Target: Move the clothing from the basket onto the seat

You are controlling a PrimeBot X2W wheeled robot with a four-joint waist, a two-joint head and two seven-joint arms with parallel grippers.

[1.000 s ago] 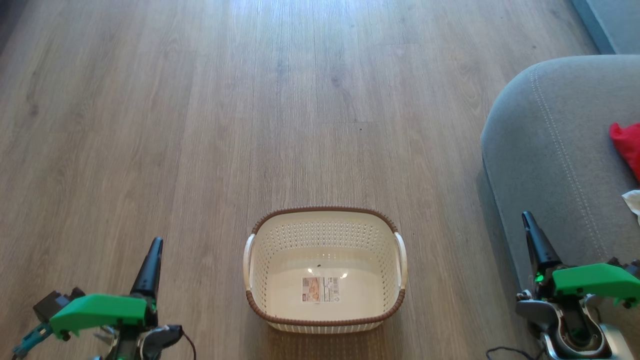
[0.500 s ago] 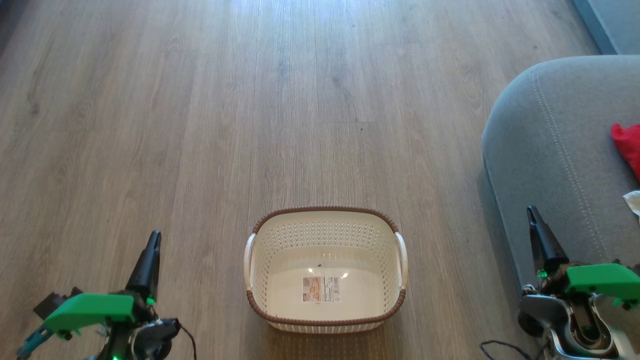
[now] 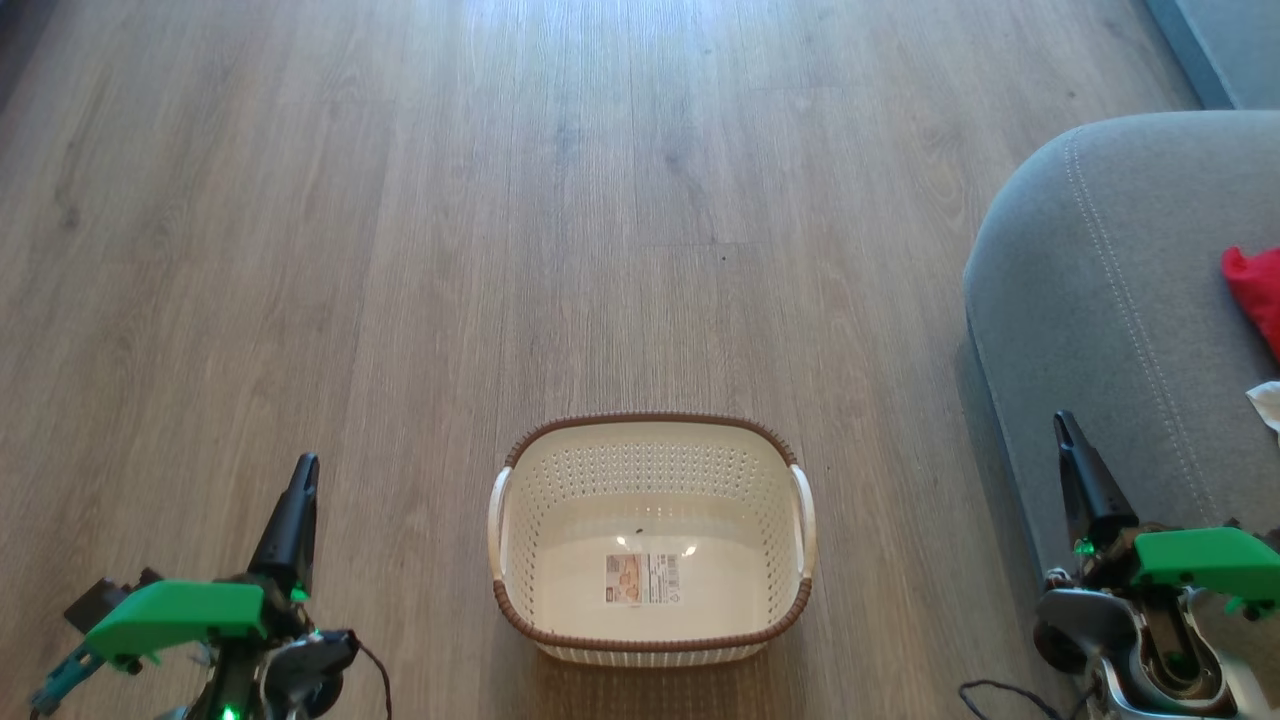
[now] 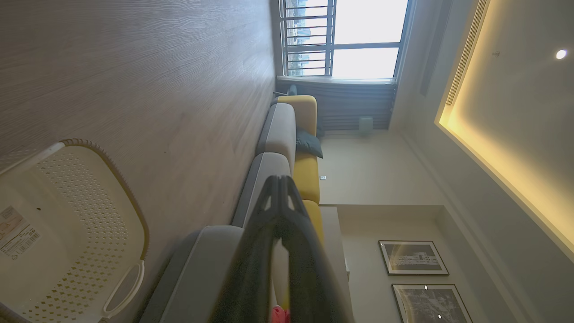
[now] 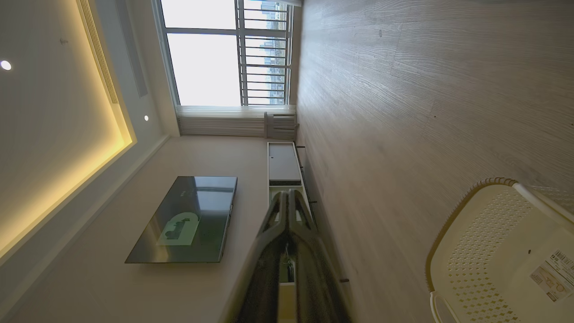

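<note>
Clothing (image 3: 1255, 300), bright red, lies on the grey seat (image 3: 1090, 300) at my right, cut off by the picture's edge. The basket (image 3: 650, 416) stands on the wooden floor (image 3: 500, 250) between my arms, its label (image 3: 641, 579) showing on its bottom. My left pincer (image 3: 306, 468) is clenched on nothing, low and left of the basket, and my right pincer (image 3: 1060, 422) is likewise clenched and bare, its tip in the air above the seat's left part.
</note>
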